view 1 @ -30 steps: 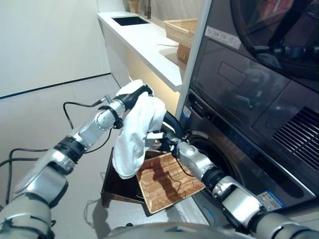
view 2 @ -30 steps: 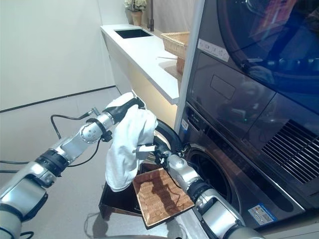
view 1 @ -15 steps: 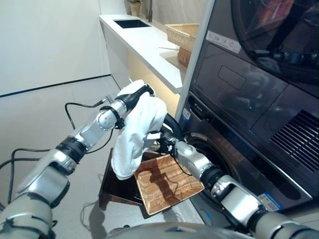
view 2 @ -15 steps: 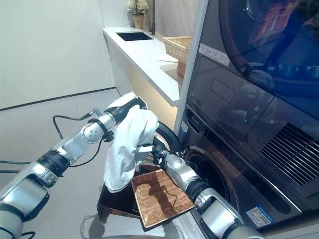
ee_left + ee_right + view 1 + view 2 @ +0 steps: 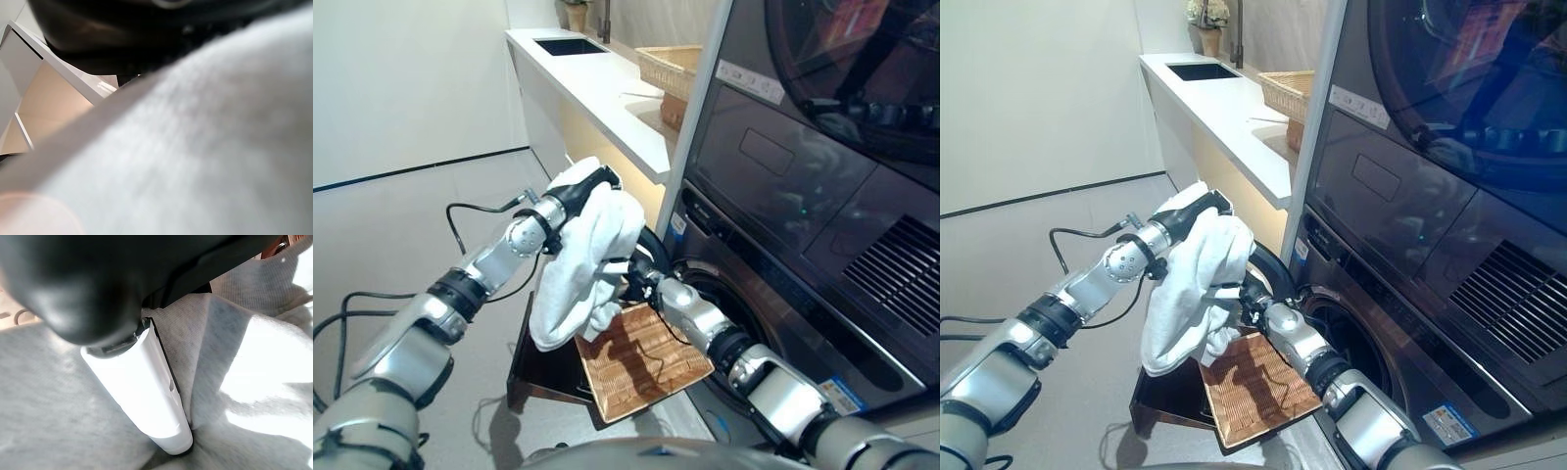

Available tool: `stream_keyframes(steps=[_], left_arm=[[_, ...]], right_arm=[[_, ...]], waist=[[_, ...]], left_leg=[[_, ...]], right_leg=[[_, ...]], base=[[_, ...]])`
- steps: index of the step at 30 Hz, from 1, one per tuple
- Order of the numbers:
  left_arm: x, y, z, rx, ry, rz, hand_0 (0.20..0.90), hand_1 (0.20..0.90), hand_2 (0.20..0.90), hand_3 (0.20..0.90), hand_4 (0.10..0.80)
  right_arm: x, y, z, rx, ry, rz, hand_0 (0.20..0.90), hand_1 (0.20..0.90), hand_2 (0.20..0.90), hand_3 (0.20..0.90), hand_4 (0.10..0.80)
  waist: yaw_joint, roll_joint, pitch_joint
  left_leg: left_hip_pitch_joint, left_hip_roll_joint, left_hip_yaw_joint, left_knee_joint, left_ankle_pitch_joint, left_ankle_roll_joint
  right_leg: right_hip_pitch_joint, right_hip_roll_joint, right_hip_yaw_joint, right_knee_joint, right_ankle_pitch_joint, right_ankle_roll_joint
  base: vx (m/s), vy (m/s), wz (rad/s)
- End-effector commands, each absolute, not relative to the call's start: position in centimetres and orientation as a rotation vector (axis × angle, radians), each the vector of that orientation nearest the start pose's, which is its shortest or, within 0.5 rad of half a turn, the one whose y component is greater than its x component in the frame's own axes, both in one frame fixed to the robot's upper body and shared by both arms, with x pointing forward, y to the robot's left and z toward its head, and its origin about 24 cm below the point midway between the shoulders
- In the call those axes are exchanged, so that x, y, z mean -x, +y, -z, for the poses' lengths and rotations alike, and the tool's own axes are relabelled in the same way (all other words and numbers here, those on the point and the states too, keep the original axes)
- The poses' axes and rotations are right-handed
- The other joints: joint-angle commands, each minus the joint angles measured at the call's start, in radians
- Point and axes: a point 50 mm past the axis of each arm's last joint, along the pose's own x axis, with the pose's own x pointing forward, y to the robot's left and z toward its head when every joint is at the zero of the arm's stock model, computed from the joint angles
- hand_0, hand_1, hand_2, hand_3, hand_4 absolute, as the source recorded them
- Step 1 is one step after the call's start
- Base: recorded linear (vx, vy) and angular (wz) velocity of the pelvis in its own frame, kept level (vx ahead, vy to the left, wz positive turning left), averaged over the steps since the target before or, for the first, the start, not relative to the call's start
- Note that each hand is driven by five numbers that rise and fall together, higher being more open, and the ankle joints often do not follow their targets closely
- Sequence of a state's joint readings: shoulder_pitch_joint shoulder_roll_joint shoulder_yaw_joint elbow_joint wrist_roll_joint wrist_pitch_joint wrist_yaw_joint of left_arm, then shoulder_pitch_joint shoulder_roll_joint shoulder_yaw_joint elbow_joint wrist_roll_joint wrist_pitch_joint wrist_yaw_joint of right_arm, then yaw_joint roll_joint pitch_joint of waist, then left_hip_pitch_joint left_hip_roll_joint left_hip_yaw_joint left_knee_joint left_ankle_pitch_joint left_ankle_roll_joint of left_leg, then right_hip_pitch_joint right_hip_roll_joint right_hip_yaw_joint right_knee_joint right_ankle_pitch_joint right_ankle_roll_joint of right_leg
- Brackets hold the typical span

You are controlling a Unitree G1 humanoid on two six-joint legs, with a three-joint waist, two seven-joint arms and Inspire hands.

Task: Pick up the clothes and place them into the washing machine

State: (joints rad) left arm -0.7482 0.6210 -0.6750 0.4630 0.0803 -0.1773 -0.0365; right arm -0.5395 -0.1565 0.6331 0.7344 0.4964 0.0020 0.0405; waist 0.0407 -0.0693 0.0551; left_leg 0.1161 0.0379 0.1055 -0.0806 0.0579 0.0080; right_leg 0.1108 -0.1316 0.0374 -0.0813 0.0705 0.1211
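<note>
Fingers of both hands are meeting in the white cloth (image 5: 582,264) beside the washer opening.
Left hand (image 5: 590,183) is gripping the cloth's top, draped over it; right hand (image 5: 1252,300) is pressing its white-covered thumb (image 5: 149,396) into the folds, its fingers hidden. To do this well, it should be gathering the hanging tail clear of the wicker basket (image 5: 644,357) before swinging toward the washing machine (image 5: 773,323).

Head eye views aimed down from above, washing machine (image 5: 803,215) and white cloth (image 5: 1190,294) shared. Wrist views held very near, filled by cloth.
</note>
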Motion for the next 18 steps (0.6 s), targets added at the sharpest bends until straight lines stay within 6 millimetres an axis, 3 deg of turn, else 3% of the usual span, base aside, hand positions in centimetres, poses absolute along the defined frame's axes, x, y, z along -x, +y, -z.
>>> stream_keyframes(steps=[1,2,3,4,5,6,18], left_arm=[[-35.4,8.3,-20.8,-0.790,-0.665,0.495,0.313,0.313,0.313,0.313,0.380],[-35.4,8.3,-20.9,-0.796,-0.666,0.494,0.392,0.392,0.392,0.392,0.437],[-35.5,8.3,-20.9,-0.797,-0.664,0.492,0.540,0.540,0.540,0.540,0.543],[-35.5,8.4,-20.8,-0.801,-0.661,0.490,0.579,0.579,0.579,0.579,0.571],[-35.5,8.5,-20.9,-0.803,-0.665,0.487,0.834,0.834,0.834,0.834,0.753],[-35.5,8.7,-20.8,-0.813,-0.658,0.485,0.900,0.900,0.900,0.900,0.800],[-36.2,12.8,-20.9,-0.900,-0.600,0.381,0.900,0.900,0.900,0.900,0.800]], right_arm=[[-33.3,-3.3,-4.6,0.053,0.132,-0.577,0.200,0.200,0.200,0.200,0.300],[-33.3,-3.3,-4.6,0.054,0.133,-0.575,0.200,0.200,0.200,0.200,0.300],[-33.3,-3.4,-4.5,0.056,0.134,-0.572,0.200,0.200,0.200,0.200,0.300],[-33.3,-3.5,-4.4,0.056,0.139,-0.569,0.200,0.200,0.200,0.200,0.300],[-33.3,-3.6,-4.4,0.058,0.139,-0.563,0.200,0.200,0.200,0.200,0.300],[-33.3,-3.7,-4.4,0.061,0.138,-0.562,0.200,0.200,0.200,0.200,0.300],[-33.2,-6.0,-2.9,0.051,0.185,-0.470,0.200,0.200,0.200,0.200,0.300]], waist=[[0.018,0.042,-0.094],[0.018,0.042,-0.093],[0.018,0.043,-0.094],[0.018,0.043,-0.094],[0.020,0.044,-0.093],[0.019,0.045,-0.093],[0.024,0.054,-0.092]], left_leg=[[-0.021,-0.014,0.009,0.011,-0.041,-0.011],[-0.021,-0.014,0.009,0.011,-0.040,-0.011],[-0.022,-0.014,0.009,0.011,-0.040,-0.011],[-0.022,-0.014,0.009,0.011,-0.040,-0.011],[-0.023,-0.015,0.008,0.011,-0.040,-0.012],[-0.023,-0.015,0.009,0.012,-0.040,-0.012],[-0.025,-0.016,0.005,0.011,-0.039,-0.012]], right_leg=[[-0.038,-0.025,-0.005,0.162,-0.116,0.021],[-0.038,-0.025,-0.006,0.162,-0.116,0.021],[-0.038,-0.025,-0.006,0.162,-0.116,0.021],[-0.038,-0.025,-0.006,0.163,-0.116,0.021],[-0.039,-0.025,-0.005,0.162,-0.116,0.022],[-0.040,-0.024,-0.006,0.163,-0.116,0.022],[-0.039,-0.025,-0.010,0.163,-0.117,0.022]], base=[[0.000,0.000,0.00],[0.000,0.000,0.00],[0.000,0.000,0.00],[0.000,0.000,0.00],[0.000,0.000,0.00],[0.000,0.000,0.00],[0.000,0.000,0.00]])
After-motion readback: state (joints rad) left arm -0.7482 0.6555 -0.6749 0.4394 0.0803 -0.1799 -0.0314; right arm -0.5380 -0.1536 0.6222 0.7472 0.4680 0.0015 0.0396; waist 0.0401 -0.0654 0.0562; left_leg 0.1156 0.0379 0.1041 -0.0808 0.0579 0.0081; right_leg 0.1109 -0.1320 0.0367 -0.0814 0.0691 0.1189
